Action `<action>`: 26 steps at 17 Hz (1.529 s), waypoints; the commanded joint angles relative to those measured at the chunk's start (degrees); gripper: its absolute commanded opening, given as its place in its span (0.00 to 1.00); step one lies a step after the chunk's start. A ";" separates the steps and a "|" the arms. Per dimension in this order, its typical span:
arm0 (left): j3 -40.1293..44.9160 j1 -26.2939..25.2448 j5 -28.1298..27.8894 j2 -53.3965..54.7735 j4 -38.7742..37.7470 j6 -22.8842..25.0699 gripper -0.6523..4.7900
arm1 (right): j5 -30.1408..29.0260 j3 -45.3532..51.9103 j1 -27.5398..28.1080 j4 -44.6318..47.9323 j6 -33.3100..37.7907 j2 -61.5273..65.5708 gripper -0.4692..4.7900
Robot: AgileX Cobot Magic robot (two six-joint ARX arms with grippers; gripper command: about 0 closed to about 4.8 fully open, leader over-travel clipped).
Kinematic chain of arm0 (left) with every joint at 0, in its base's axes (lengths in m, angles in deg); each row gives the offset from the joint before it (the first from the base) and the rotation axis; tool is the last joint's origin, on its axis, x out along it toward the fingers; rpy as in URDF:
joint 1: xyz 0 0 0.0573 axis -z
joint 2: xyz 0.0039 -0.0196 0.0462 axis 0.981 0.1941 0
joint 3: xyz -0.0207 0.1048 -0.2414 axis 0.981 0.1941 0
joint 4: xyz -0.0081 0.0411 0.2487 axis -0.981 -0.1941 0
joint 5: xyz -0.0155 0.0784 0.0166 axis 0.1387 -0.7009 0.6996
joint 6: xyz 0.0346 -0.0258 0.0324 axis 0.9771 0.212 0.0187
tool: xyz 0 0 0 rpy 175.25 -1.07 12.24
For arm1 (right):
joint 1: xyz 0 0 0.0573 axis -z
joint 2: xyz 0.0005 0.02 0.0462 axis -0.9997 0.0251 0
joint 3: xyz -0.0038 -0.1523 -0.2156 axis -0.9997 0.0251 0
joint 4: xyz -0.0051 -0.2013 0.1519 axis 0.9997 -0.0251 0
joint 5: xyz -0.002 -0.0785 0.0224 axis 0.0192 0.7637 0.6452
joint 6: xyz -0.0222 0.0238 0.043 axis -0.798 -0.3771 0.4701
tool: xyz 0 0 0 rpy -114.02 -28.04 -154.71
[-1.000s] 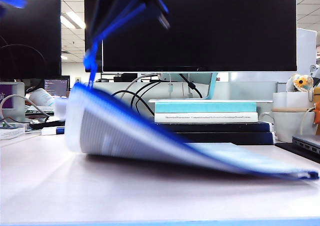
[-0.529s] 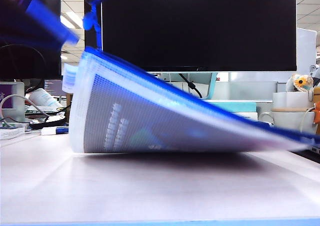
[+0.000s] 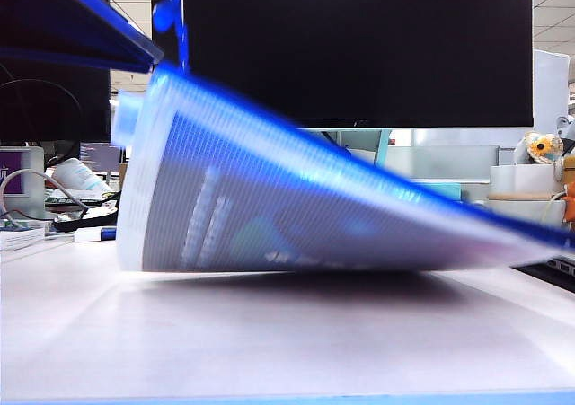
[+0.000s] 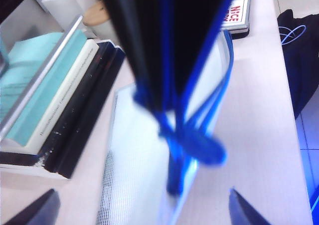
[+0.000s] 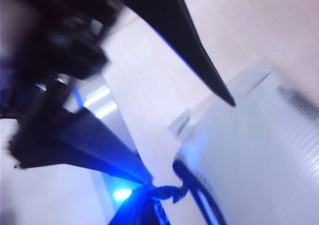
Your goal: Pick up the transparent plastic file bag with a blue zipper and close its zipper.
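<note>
The transparent plastic file bag (image 3: 296,216) hangs tilted, its left end raised and its right end low on the table. The blue zipper (image 3: 359,167) runs along its upper edge. A blue cord pull (image 3: 169,19) rises from the raised corner out of the exterior view's top. My right gripper (image 5: 152,207) is shut on that cord (image 5: 169,190); from the left wrist view it (image 4: 164,103) is a dark body over the bag (image 4: 144,175). My left gripper (image 4: 143,212) is open, its fingertips (image 4: 40,210) wide apart on either side of the bag's raised end, and sits upper left (image 3: 117,41).
A stack of books (image 4: 50,95) lies behind the bag. A large monitor (image 3: 359,46) stands at the back, with a mug and soft toy (image 3: 535,185) at the right. A stickered laptop (image 4: 237,10) is at the table's far end. Cables and small items (image 3: 54,216) lie at the left.
The bag's left end has risen higher on the cord, and the right gripper has left the top of the frame. My left gripper has moved across from the upper left toward the raised corner.
</note>
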 commanded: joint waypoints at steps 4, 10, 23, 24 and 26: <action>-0.07 0.28 1.86 1.44 3.85 -3.23 1.00 | -2.91 -0.44 -0.04 3.76 0.35 -2.16 0.08; -0.04 3.19 -1.51 3.54 5.84 -3.58 0.67 | -3.10 -0.44 -0.07 3.45 0.37 -2.36 0.08; -0.17 3.50 -5.07 5.60 5.55 -2.93 0.11 | 6.99 -0.35 1.49 -1.68 -3.37 -3.43 0.08; -0.17 3.50 -4.83 5.31 5.40 -2.99 0.11 | 8.31 -0.33 1.53 -2.80 -4.28 -3.39 0.08; -0.17 3.50 -4.76 3.50 5.01 -3.58 0.11 | 13.44 -0.33 2.14 -4.11 -4.83 -3.41 0.08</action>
